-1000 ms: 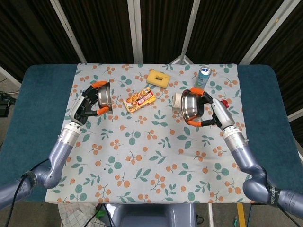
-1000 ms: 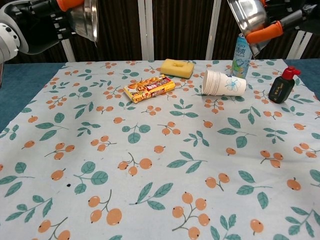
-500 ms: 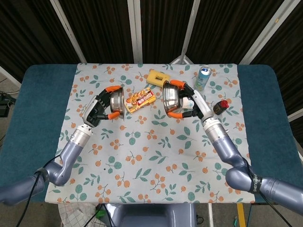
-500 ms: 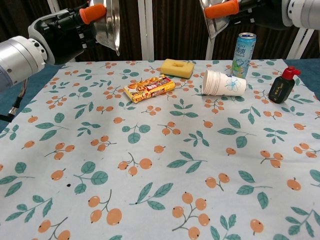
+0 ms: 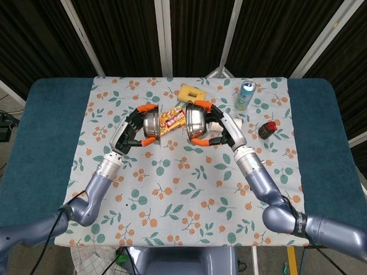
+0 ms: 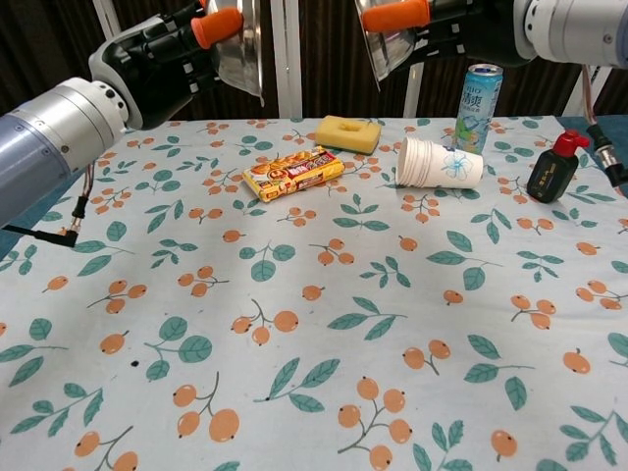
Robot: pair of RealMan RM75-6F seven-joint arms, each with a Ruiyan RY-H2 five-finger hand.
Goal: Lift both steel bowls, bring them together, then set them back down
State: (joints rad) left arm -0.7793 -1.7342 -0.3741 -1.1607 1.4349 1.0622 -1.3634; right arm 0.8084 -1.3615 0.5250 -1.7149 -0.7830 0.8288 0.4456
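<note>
Two steel bowls hang high above the table's middle, tipped on edge with a gap between them. My left hand (image 5: 133, 127) (image 6: 167, 61) grips the left steel bowl (image 5: 152, 124) (image 6: 241, 44). Gripped in my right hand (image 5: 221, 127) (image 6: 461, 25) is the right steel bowl (image 5: 192, 120) (image 6: 385, 41). In the chest view both bowls sit at the top edge, partly cut off. Orange fingertips wrap each bowl's rim.
On the floral cloth (image 6: 314, 294) lie a snack packet (image 6: 293, 173), a yellow sponge (image 6: 348, 133), a tipped stack of paper cups (image 6: 439, 163), a drink can (image 6: 475, 103) and a small dark bottle (image 6: 554, 168). The blue table edges flank the cloth.
Both hands have carried their bowls inward from the table's sides toward the centre. The gap between the bowls has shrunk to a small one.
</note>
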